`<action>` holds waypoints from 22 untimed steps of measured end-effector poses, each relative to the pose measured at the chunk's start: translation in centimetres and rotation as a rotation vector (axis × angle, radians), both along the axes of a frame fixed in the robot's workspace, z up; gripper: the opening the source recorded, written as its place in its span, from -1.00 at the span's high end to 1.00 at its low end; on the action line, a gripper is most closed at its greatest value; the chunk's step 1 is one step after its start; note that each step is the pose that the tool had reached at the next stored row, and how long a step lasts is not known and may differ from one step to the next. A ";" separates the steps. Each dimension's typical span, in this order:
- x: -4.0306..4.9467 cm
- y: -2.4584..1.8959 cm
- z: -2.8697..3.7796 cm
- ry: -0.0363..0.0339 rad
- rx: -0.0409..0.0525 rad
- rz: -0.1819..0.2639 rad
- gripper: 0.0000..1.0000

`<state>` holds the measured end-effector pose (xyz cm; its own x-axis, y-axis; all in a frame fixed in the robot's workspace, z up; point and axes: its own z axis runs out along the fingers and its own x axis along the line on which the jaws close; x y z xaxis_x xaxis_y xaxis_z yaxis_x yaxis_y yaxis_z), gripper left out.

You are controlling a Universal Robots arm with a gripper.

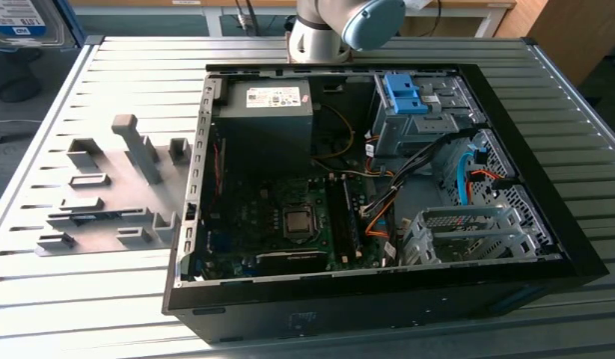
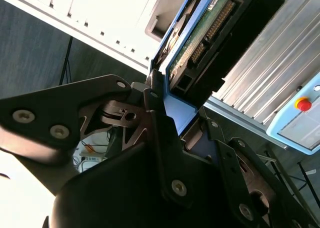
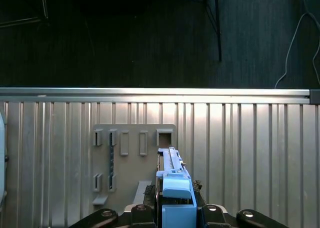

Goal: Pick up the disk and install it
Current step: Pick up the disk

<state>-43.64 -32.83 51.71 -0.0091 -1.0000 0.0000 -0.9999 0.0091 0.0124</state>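
Clearly the gripper (image 2: 178, 112) pinches the disk (image 3: 175, 185) by its blue frame over the table (image 3: 250, 148); a thin hold there could let it tilt or slip

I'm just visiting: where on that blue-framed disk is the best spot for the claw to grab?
Probably one blue-framed end of the disk, approached along its length and pinched from its two opposite sides. It is slim there, so it fits between the fingers. The gripper holds it that way in both wrist views.
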 end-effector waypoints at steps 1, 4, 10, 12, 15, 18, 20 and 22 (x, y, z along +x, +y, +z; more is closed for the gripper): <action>0.00 0.00 0.10 0.0000 0.0000 0.000 0.26; 0.00 0.00 0.37 -0.0001 0.0000 0.000 0.26; 0.00 0.00 0.90 0.0000 0.0000 0.000 0.26; 0.00 0.00 1.07 0.0000 0.0000 0.000 0.26; 0.00 0.00 1.32 -0.0001 0.0000 0.000 0.26; 0.00 0.00 1.59 -0.0001 0.0000 0.000 0.26; 0.00 0.00 1.77 0.0000 0.0000 0.000 0.26; 0.00 0.00 1.97 0.0000 0.0000 0.000 0.26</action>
<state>-43.64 -32.83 53.69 -0.0091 -1.0000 0.0000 -0.9999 0.0091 0.0123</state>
